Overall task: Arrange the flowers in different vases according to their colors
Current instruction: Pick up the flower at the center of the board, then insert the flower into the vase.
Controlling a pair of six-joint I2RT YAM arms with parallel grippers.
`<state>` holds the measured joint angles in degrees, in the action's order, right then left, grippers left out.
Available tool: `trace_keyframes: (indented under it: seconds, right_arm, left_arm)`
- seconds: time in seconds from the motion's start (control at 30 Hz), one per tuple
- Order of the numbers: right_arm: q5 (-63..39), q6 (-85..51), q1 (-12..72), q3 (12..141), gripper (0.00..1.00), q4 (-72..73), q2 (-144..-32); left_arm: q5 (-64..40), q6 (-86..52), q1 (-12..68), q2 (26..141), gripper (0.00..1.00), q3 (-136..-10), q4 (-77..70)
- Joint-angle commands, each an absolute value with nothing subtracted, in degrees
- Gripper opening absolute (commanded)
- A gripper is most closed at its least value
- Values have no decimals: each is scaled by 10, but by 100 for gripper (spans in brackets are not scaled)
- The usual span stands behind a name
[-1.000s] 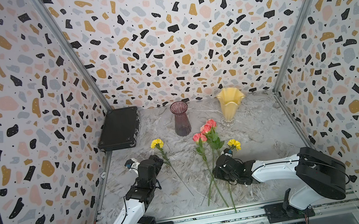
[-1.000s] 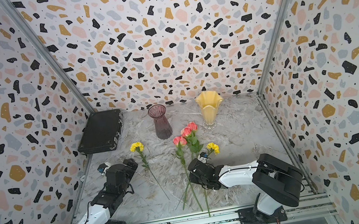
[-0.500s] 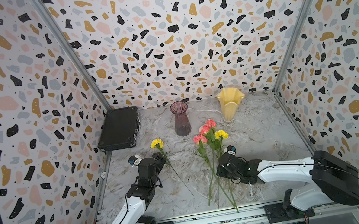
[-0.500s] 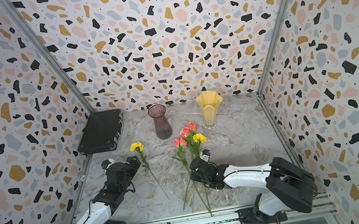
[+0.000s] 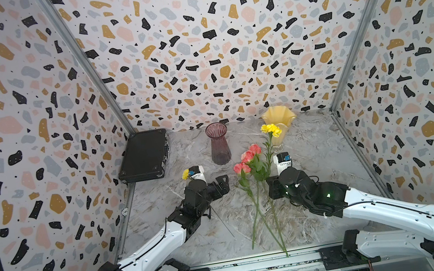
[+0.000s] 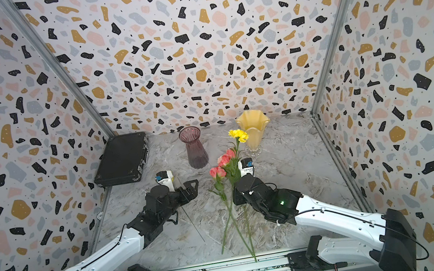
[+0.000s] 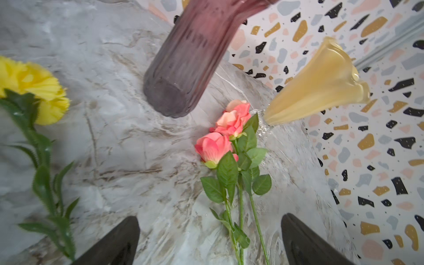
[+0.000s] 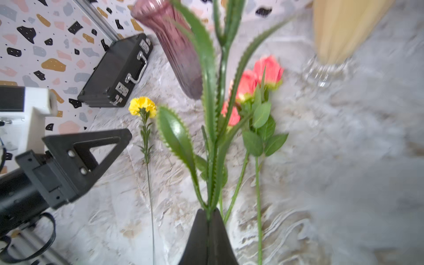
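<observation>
My right gripper [image 8: 208, 212] is shut on the green stem of a yellow flower [image 5: 271, 130], held upright with its bloom in front of the creamy yellow vase [image 5: 280, 121]. Three pink roses [image 5: 248, 157] lie on the table between the arms, blooms towards the ribbed purple vase [image 5: 219, 147]. A second yellow flower [image 8: 142, 106] lies flat beside my left arm. In a top view my left wrist hides most of its bloom [image 5: 185, 174]. My left gripper [image 7: 210, 218] is open over the table, with nothing between its fingers [image 7: 119, 241].
A flat black case [image 5: 144, 156] lies at the back left, by the wall. Terrazzo-patterned walls [image 5: 34, 141] close in the marble table [image 5: 325, 154] on three sides. A metal rail [image 5: 260, 268] runs along the front edge.
My right gripper has closed on the yellow flower's stem and raised it, so the bloom now stands up by the yellow vase. My left gripper has moved right, towards the roses.
</observation>
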<state>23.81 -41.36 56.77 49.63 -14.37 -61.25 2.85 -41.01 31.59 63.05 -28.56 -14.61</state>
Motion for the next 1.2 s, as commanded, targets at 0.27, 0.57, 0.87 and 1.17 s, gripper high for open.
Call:
trace_keyframes:
  seconds: [0.27, 0.57, 0.87, 1.17]
  right_arm:
    - [352, -151, 544, 671, 0, -3, -732]
    - [182, -141, 431, 1101, 0, -66, -1037]
    - [81, -165, 371, 1451, 0, -44, -1284]
    - [-31, -193, 369, 1449, 0, 3, -1345]
  left_arm:
    - [283, -439, 316, 519, 99, -257, -55]
    - [354, -533, 295, 474, 99, -183, -94]
    - [315, -528, 289, 532, 99, -224, -67]
    - [305, -534, 285, 544, 100, -230, -63]
